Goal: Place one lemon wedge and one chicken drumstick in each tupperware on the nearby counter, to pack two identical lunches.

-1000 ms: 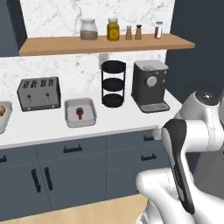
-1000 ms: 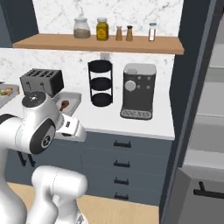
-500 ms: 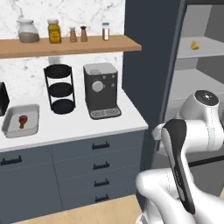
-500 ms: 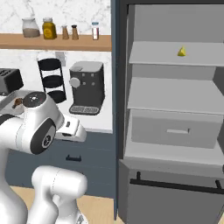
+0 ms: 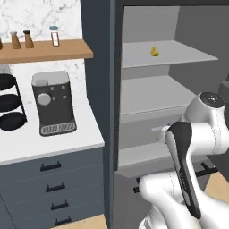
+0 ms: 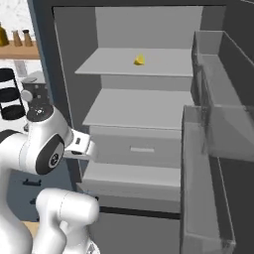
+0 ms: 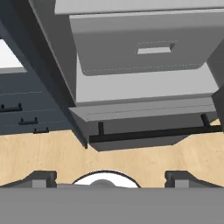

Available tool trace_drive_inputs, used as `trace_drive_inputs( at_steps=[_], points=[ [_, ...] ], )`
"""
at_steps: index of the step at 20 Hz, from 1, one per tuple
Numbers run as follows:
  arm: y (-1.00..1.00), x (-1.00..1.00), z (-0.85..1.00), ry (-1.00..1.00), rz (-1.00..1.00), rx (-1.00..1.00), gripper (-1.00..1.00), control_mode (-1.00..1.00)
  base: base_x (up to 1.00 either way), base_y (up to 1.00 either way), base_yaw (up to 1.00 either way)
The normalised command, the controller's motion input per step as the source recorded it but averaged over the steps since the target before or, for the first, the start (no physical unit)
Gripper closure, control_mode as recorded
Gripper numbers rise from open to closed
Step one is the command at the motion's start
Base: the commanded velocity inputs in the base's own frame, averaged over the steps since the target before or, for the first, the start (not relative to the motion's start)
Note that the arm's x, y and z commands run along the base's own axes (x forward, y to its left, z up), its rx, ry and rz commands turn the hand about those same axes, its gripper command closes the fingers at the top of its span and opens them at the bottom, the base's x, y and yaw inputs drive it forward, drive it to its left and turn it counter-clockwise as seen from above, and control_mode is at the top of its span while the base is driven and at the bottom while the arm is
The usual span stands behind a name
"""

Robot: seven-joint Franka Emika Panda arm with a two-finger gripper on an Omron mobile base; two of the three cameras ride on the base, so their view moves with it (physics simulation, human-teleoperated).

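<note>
In left base view: tiny yellow pointed lemon wedge [image 5: 154,52] on top shelf of open grey fridge [image 5: 147,96], not picked yet. Black coffee machine [image 5: 52,103] on white counter [image 5: 53,143] beside.

In right base view: same wedge [image 6: 140,60], plus clear door bins [image 6: 213,134] at right.

In hand view: gripper [image 7: 111,178] wide open, empty, over grey drawer [image 7: 140,43] and wooden floor [image 7: 39,153]. Packing seems well along.

Yellow lemon wedge [image 5: 154,52]; grey fridge shelves [image 6: 144,62]; black coffee machine [image 5: 53,102]; white marble-veined backsplash [image 5: 40,18]; brown wooden shelf [image 5: 44,50].
</note>
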Motion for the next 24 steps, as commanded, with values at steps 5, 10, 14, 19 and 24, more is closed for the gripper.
trace_drive_inputs(
  at_steps=[5, 10, 14, 19, 24],
  points=[
    [0.0, 0.0, 0.0, 0.0, 0.0, 0.0, -1.0, 1.0, 0.45, -0.07, -0.03],
    [0.0, 0.0, 0.0, 0.0, 0.0, 0.0, -1.0, 1.0, 0.57, -0.01, -0.07],
    [0.0, 0.0, 0.0, 0.0, 0.0, 0.0, -1.0, 1.0, 0.57, -0.18, -0.05],
    [0.0, 0.0, 0.0, 0.0, 0.0, 0.0, -1.0, 1.0, 0.23, -0.58, -0.06],
    [0.0, 0.0, 0.0, 0.0, 0.0, 0.0, -1.0, 1.0, 0.02, -0.6, -0.09]
  ],
)
